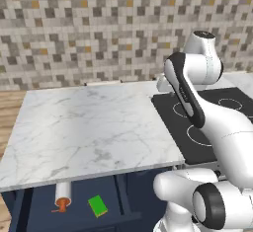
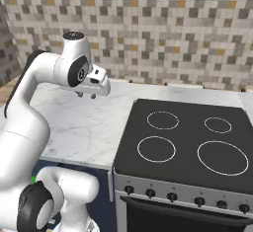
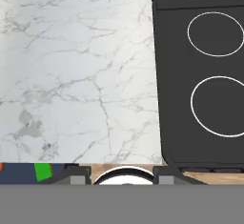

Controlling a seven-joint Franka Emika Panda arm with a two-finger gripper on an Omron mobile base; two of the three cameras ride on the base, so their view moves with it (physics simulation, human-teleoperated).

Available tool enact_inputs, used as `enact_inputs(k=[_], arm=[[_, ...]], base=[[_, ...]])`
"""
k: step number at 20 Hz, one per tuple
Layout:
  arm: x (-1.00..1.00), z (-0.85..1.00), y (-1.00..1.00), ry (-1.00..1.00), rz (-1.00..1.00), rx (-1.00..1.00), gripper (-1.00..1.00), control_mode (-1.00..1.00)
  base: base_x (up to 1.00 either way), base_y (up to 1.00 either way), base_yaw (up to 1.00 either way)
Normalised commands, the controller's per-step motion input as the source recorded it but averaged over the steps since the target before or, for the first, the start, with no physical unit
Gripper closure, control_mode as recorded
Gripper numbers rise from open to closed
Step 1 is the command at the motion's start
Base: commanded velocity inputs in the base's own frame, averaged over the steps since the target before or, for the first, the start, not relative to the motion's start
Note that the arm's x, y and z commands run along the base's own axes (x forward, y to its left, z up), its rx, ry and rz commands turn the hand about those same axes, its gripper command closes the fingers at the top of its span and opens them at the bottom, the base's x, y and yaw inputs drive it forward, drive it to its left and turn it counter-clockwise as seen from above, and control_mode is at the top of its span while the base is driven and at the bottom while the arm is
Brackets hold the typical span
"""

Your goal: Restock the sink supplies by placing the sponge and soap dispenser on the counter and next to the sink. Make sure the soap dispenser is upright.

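Gripper [image 2: 86,95] hangs above the marble slab [image 1: 89,127] left of the cooktop [image 2: 192,142]; its opening cannot be told. Soap dispenser [image 1: 63,196] lies beside sponge [image 1: 98,206] in an open drawer below.

My arm hides much of the black ring-marked cooktop [image 1: 217,102]; the flat green sponge [image 3: 43,171] is cut by the marble surface [image 3: 86,75] edge; the hand's [image 2: 86,95] jaw gap is too small to tell.

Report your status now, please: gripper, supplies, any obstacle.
Gripper high over marble slab, holding nothing; jaw state unclear. Sponge and soap dispenser, lying down, in open drawer below. Slab edge overhangs them.
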Motion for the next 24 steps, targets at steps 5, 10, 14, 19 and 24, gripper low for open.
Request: enact_inputs(k=[5, 10, 14, 19, 24], arm=[[-0.01, 0.00, 0.00, 0.00, 0.00, 0.00, -1.00, 1.00], [0.00, 0.00, 0.00, 0.00, 0.00, 0.00, -1.00, 1.00], [0.00, 0.00, 0.00, 0.00, 0.00, 0.00, -1.00, 1.00], [0.00, 0.00, 0.00, 0.00, 0.00, 0.00, -1.00, 1.00], [0.00, 0.00, 0.00, 0.00, 0.00, 0.00, -1.00, 1.00]], base=[[-0.24, -0.08, 0.12], [-0.84, -0.56, 0.54], [-0.19, -0.41, 0.75], [0.25, -0.04, 0.69], [0.43, -0.37, 0.52]])
